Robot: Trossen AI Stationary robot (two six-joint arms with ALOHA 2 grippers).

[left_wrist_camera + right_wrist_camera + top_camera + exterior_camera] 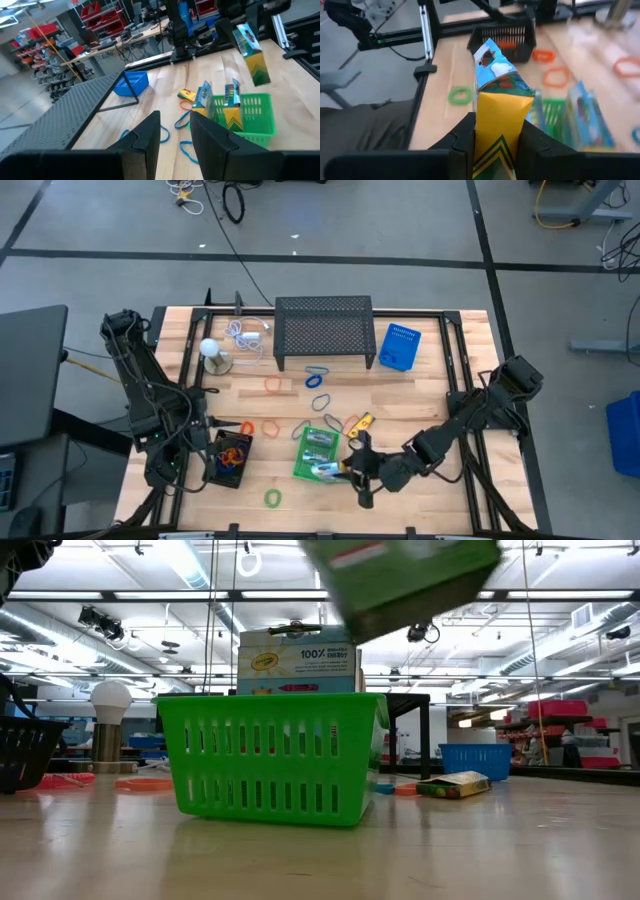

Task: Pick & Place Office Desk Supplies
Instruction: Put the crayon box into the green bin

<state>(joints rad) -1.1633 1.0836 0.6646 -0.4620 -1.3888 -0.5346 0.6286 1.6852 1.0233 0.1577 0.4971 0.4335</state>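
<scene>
Wooden tabletop [420, 395] carries, on the left, the waiting left gripper [175, 131], its fingers a little apart and pinching nothing, beside the black basket [232, 459] of loops. At centre stands the green basket [318, 453] with crayon boxes already upright inside; just right of it the right gripper [495, 131] pinches a crayon box [499, 107] above the rim. Good placement likely means lowering it into the free gap beside the standing boxes before letting go.
</scene>
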